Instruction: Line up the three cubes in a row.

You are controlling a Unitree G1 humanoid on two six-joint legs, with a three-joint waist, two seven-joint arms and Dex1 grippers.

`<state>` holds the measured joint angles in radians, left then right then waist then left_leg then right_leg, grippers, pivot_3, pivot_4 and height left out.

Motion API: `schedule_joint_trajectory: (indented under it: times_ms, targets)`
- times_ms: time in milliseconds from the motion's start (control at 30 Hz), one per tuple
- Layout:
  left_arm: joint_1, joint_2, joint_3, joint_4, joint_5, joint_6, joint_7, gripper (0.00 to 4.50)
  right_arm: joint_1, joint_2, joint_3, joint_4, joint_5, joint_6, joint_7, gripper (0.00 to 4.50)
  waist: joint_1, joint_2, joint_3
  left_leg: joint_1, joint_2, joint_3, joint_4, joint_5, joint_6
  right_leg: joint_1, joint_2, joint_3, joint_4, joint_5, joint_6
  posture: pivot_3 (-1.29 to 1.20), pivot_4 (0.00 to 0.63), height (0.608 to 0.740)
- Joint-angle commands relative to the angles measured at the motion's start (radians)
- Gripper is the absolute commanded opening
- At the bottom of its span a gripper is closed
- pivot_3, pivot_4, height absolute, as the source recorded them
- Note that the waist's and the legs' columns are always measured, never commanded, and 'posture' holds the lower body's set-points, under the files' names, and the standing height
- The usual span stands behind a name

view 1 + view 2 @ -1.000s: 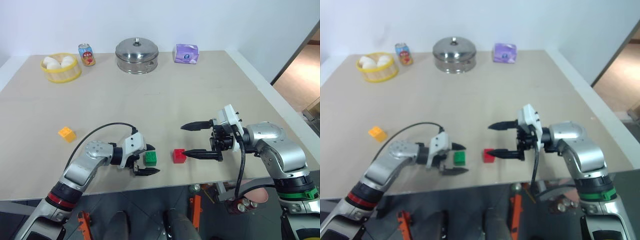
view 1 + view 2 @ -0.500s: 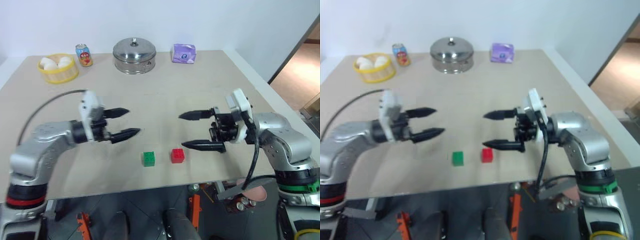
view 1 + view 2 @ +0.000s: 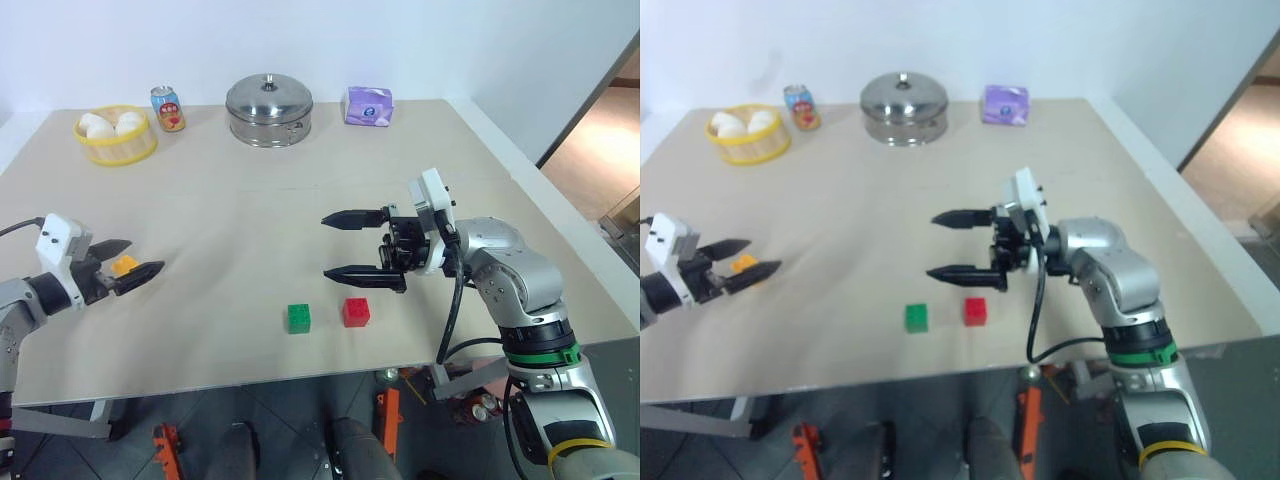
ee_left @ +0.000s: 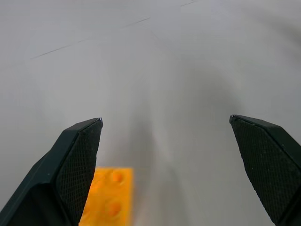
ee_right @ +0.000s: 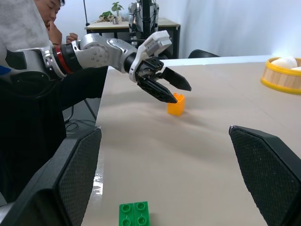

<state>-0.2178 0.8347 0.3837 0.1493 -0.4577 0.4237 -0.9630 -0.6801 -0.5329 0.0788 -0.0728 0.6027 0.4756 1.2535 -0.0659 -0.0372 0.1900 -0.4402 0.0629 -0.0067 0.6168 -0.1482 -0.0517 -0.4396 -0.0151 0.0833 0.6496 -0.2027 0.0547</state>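
While the left gripper (image 3: 130, 262) hung low over the left edge of the table (image 3: 300, 190), its two black fingers stood spread with nothing between them, and the yellow-orange cube (image 3: 124, 264) lay on the tabletop below the fingers, back from their tips; whether a finger touched it could not be told. In the left wrist view that cube (image 4: 109, 195) sat close beside the inner face of one finger (image 4: 70, 174), well clear of the other. Farther right, near the front edge, the green cube (image 3: 298, 318) and the red cube (image 3: 355, 312) stood side by side with a small gap between them, studs up, well apart from the yellow-orange one. Above and just behind the red cube the right gripper (image 3: 335, 245) was raised off the table, pointing toward the robot's left, its jaws wide apart and empty. Along the far edge stood a yellow basket (image 3: 118, 137) of white round things, a soda can (image 3: 167, 109), a lidded steel pot (image 3: 269, 108) and a purple packet (image 3: 369, 105). In the right wrist view a person (image 5: 33, 28) sat behind the table.
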Motion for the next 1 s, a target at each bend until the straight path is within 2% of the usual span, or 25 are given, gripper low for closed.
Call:
schedule_joint_trajectory:
  times_ms: [33, 400, 633, 667, 900, 933, 1000]
  targets:
    - [-0.045, 0.018, -0.018, 0.056, 0.029, -0.060, -0.017, 4.47, -0.006, -0.010, -0.014, -0.036, 0.006, -0.007, 0.003, 4.50, 0.001, 0.000, 0.000, 0.000, 0.000, 0.000, 0.000, 0.000, 0.000, 0.000, 0.000, 0.000, 0.000, 0.000, 0.000, 0.00, 0.150, 0.739]
    - [-0.148, 0.021, -0.127, 0.285, 0.144, -0.176, -0.042, 4.47, 0.022, -0.022, -0.027, -0.058, 0.009, -0.004, -0.021, 4.50, 0.005, 0.000, 0.000, 0.000, 0.000, 0.001, -0.001, 0.000, 0.000, -0.001, 0.000, 0.000, 0.000, 0.000, 0.000, 0.00, 0.150, 0.739]
    - [-0.171, 0.014, -0.151, 0.340, 0.169, -0.203, -0.040, 4.47, 0.031, -0.028, -0.032, -0.065, 0.012, -0.007, -0.033, 4.50, 0.008, -0.001, 0.000, 0.000, 0.000, 0.001, -0.001, 0.000, 0.000, -0.001, 0.000, 0.000, 0.000, 0.000, 0.000, 0.00, 0.150, 0.739]
    - [-0.174, 0.013, -0.151, 0.342, 0.170, -0.204, -0.038, 3.96, 0.031, -0.029, -0.032, -0.066, 0.012, -0.007, -0.033, 4.50, 0.009, -0.001, 0.000, 0.000, 0.000, 0.001, -0.001, 0.000, 0.000, -0.001, 0.000, 0.000, 0.000, 0.000, 0.000, 0.00, 0.150, 0.739]
    - [-0.185, 0.010, -0.145, 0.353, 0.167, -0.198, -0.036, 1.61, 0.026, -0.027, -0.033, -0.063, 0.013, -0.014, -0.035, 4.50, 0.009, -0.001, 0.000, 0.000, 0.000, 0.001, -0.001, 0.000, 0.000, -0.001, 0.000, 0.000, 0.000, 0.000, 0.000, 0.00, 0.150, 0.739]
    - [-0.185, 0.010, -0.140, 0.351, 0.163, -0.193, -0.034, 1.37, 0.024, -0.026, -0.033, -0.063, 0.014, -0.014, -0.036, 4.50, 0.009, -0.001, 0.000, 0.000, 0.000, 0.001, -0.001, 0.000, 0.000, -0.001, 0.000, 0.000, 0.000, 0.000, 0.000, 0.00, 0.150, 0.739]
    - [-0.182, 0.011, -0.135, 0.346, 0.158, -0.189, -0.032, 1.39, 0.023, -0.026, -0.034, -0.063, 0.016, -0.014, -0.035, 4.50, 0.009, -0.001, 0.000, 0.000, 0.000, 0.001, -0.001, 0.000, 0.000, -0.001, 0.000, 0.000, 0.000, 0.000, 0.000, 0.00, 0.150, 0.739]
